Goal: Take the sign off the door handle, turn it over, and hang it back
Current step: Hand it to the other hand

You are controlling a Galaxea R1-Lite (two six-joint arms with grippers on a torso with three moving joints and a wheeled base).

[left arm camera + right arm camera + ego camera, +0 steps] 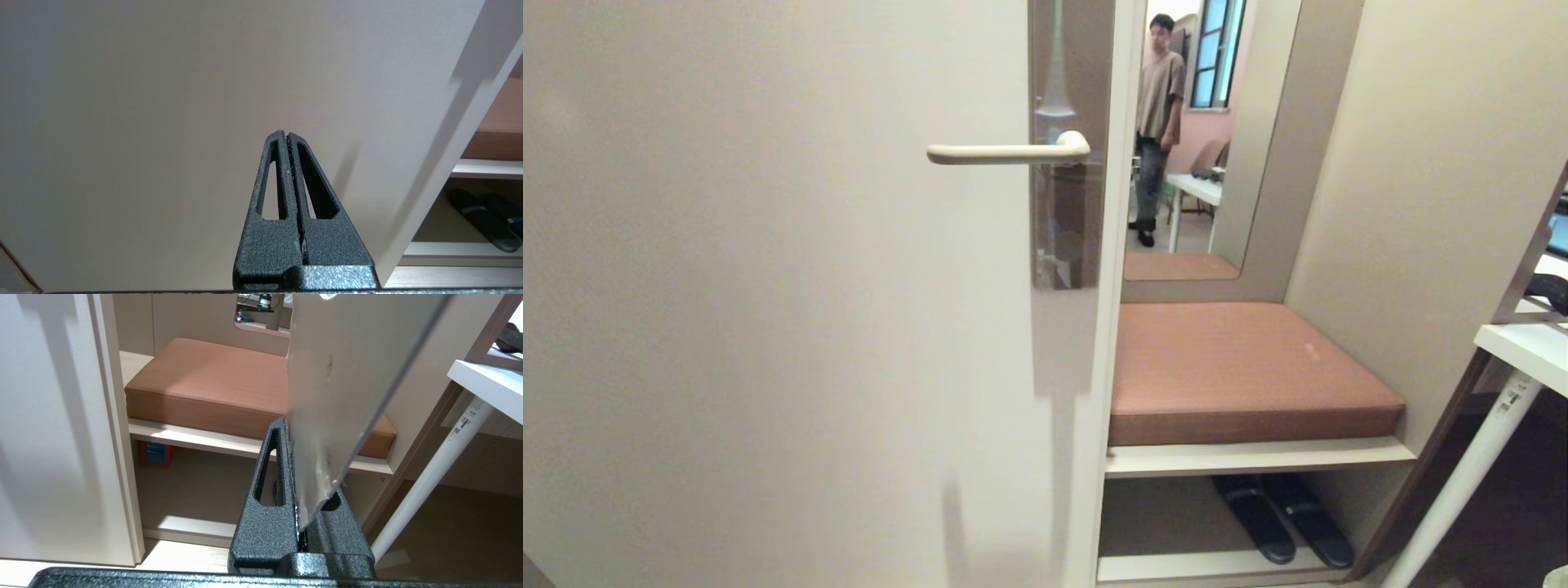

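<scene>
Sign [339, 396] between right fingers [269, 490]

Glossy sign [335, 396]; rough-textured matt black fingers [265, 526].

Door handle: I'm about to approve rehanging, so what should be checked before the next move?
1. Slim cream lever door handle bare, free for hanging: ok.
2. Flat pale sign clamped in right pincer: ok.
3. Sign's wanted face turned outward: cannot tell.
4. Left pincer shut, empty, facing the plain door: ok.
5. Sign's hole lined up with the handle: cannot tell.
</scene>
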